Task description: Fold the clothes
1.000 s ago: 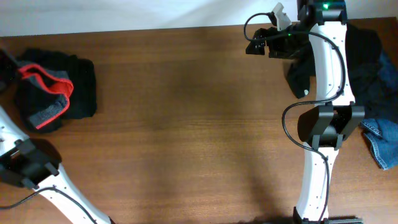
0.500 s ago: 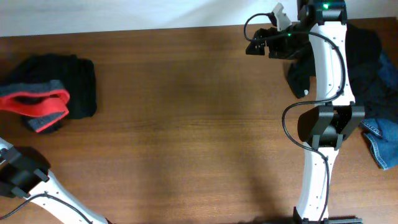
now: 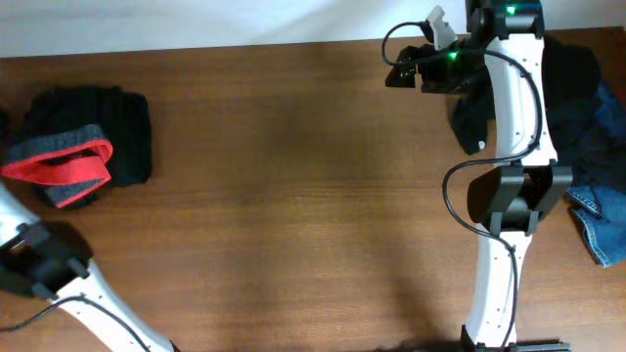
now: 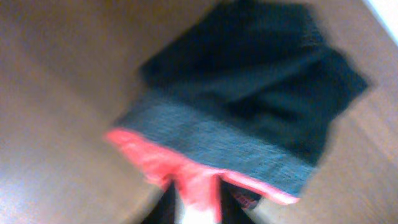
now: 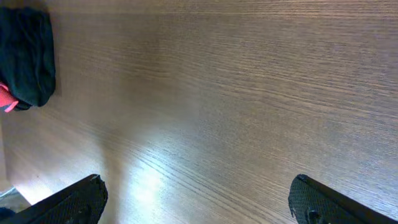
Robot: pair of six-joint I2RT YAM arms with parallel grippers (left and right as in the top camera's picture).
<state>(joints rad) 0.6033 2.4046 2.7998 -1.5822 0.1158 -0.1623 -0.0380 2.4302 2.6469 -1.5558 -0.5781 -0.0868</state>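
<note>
Left gripper (image 4: 194, 208): closing but empty, above the trousers (image 3: 93, 132). My wrist view, though blurred, shows the red-orange lining (image 4: 186, 180) lying loose beyond my two dark fingers (image 4: 163, 213). This gripper lies at the far left edge of the overhead view, where only part of my left arm (image 3: 49, 269) shows at the lower left corner.

Right gripper (image 5: 199, 202): released, jaws spread wide, with only bare wood between them. In the overhead view it hangs over the far edge of the table (image 3: 293, 196), right of centre.

Trousers: bunched in a black heap at the far left of the table. The grey waistband (image 3: 61, 143) lies across the near side of the heap, and the red lining (image 3: 54, 168) is pulled out from under it toward the left edge of the picture.

Other clothes (image 3: 587, 98): a dark pile at the far right corner, partly behind my right arm (image 3: 514, 88), with a blue denim piece (image 3: 602, 230) at its near side.

Surface: brown wood grain, with a pale wall (image 3: 147, 24) beyond the far edge.

Differences between views: only the left wrist view shows the left fingers up close. The right wrist view catches the black heap (image 5: 28, 53) at its upper left with a sliver of red beside it. Only the overhead view shows the pile at the right.
</note>
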